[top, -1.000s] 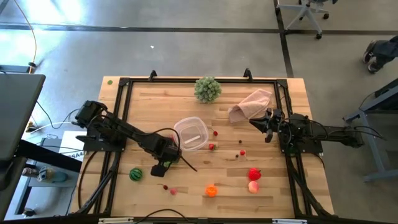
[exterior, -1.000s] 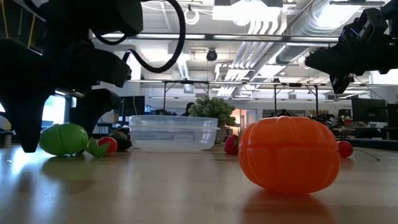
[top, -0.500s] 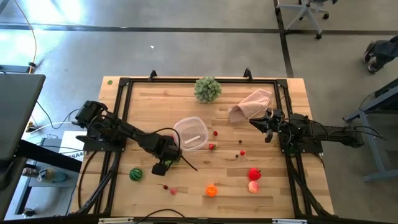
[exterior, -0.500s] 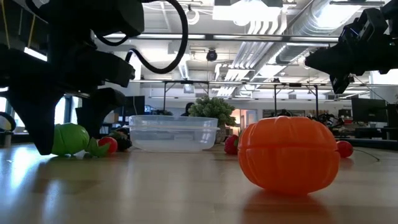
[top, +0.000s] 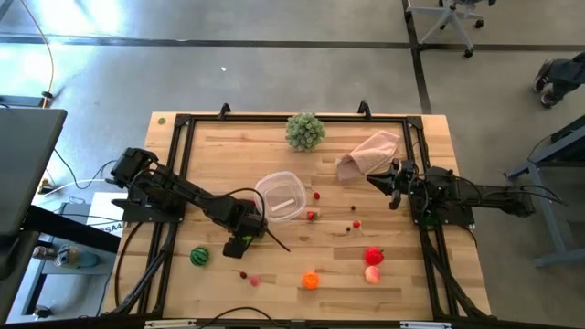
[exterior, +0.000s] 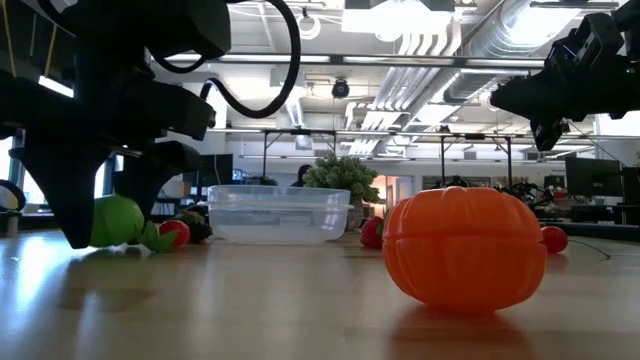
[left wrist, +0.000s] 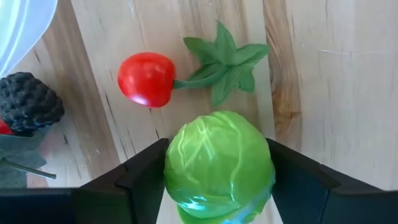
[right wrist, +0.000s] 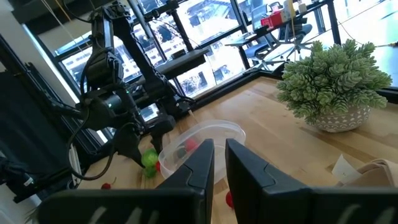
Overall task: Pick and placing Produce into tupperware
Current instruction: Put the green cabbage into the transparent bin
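My left gripper (top: 239,245) stands low at the near left of the clear tupperware (top: 281,196), shut on a light green cabbage piece (left wrist: 217,165), which also shows in the low view (exterior: 115,221). A red cherry tomato with a green leaf (left wrist: 147,79) and a blackberry (left wrist: 28,102) lie just beyond it. A striped dark green piece (top: 199,256), an orange piece (top: 311,280), a red piece (top: 374,256) and a pink piece (top: 372,273) lie on the table. My right gripper (top: 395,187) hangs shut and empty at the right edge. My left gripper pinches the light green cabbage piece by its two opposite sides (left wrist: 177,168) between its two fingers. The fingers (exterior: 70,215) come from above, pointing down. The piece sits with its underside on the table.
A pale green leafy ball (top: 305,131) stands at the far edge and a pinkish-beige cloth (top: 368,153) lies at the far right. Tiny red berries (top: 311,216) are scattered right of the tupperware. The table's middle near part holds the orange piece.
My left gripper has shut its fingers in on the light green cabbage piece, which stays on the table. My right arm has kept still.
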Motion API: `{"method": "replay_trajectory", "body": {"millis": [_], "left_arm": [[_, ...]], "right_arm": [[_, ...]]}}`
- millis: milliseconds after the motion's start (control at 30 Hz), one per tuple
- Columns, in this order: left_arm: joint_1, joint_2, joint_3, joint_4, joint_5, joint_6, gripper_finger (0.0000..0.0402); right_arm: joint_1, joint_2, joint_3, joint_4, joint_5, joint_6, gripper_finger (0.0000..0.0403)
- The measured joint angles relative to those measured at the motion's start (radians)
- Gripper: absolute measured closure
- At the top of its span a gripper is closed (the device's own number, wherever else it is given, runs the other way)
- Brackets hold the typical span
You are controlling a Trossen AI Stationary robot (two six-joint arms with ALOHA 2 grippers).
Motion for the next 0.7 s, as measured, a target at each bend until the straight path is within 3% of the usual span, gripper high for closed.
{"method": "replay_trajectory", "body": {"millis": [700], "left_arm": [[0.0, 0.0, 0.0, -0.002, 0.031, -0.002, 0.0167]], "right_arm": [[0.0, 0.0, 0.0, 0.0, 0.0, 0.0, 0.0373]]}}
